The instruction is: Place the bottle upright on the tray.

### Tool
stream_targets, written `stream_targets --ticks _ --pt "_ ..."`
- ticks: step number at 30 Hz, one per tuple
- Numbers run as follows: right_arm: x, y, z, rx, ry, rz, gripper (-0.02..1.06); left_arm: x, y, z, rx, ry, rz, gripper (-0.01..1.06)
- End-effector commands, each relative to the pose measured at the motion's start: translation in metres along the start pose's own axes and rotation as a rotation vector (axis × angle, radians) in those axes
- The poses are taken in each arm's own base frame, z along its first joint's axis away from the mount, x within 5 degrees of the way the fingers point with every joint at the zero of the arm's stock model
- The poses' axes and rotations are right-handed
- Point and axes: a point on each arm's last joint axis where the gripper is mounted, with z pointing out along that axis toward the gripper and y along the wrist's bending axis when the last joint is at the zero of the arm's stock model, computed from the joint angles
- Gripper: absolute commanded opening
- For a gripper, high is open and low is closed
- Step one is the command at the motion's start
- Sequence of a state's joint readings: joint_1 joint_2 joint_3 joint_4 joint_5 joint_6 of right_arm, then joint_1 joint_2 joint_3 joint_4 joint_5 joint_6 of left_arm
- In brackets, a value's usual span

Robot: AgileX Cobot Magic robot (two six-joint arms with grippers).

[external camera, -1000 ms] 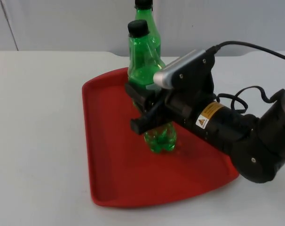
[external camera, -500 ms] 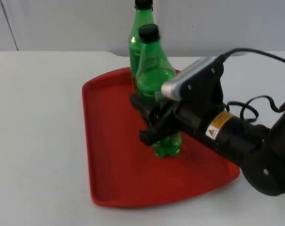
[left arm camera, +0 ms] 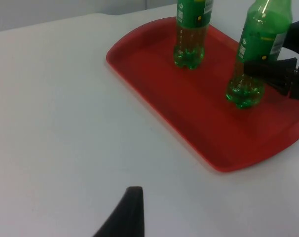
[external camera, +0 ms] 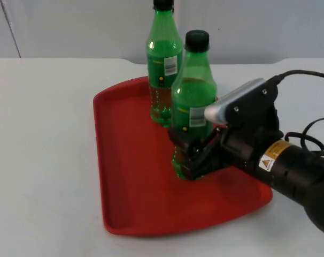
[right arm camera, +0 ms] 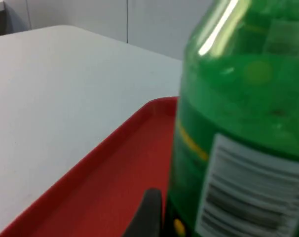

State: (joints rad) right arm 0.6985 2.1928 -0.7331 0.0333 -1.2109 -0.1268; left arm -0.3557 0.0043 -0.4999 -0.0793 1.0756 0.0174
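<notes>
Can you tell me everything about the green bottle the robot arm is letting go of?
The nearer green bottle is clear green plastic with a black cap and a white label bearing a barcode. It stands upright, its lumpy base on the red tray. The right gripper has its black fingers around the lower body. A second green bottle stands apart behind it, also on the tray. It looks empty or nearly so.

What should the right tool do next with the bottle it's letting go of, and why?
Probably finish opening and back away. The right tool is opening around the near bottle, which stands upright with its base on the tray, beside the far bottle. The left tool waits over the table.
</notes>
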Motion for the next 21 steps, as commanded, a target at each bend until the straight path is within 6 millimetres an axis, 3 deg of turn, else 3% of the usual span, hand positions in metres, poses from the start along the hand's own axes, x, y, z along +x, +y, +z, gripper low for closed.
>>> stream_targets --ticks 1,21 --pt "-0.007 -0.003 -0.003 0.001 0.009 0.000 0.80 0.001 -0.001 0.001 0.017 -0.002 -0.002 1.05" --pt "-0.020 0.000 -0.023 -0.096 0.459 0.031 0.80 0.001 -0.001 0.001 0.017 -0.002 -0.002 1.05"
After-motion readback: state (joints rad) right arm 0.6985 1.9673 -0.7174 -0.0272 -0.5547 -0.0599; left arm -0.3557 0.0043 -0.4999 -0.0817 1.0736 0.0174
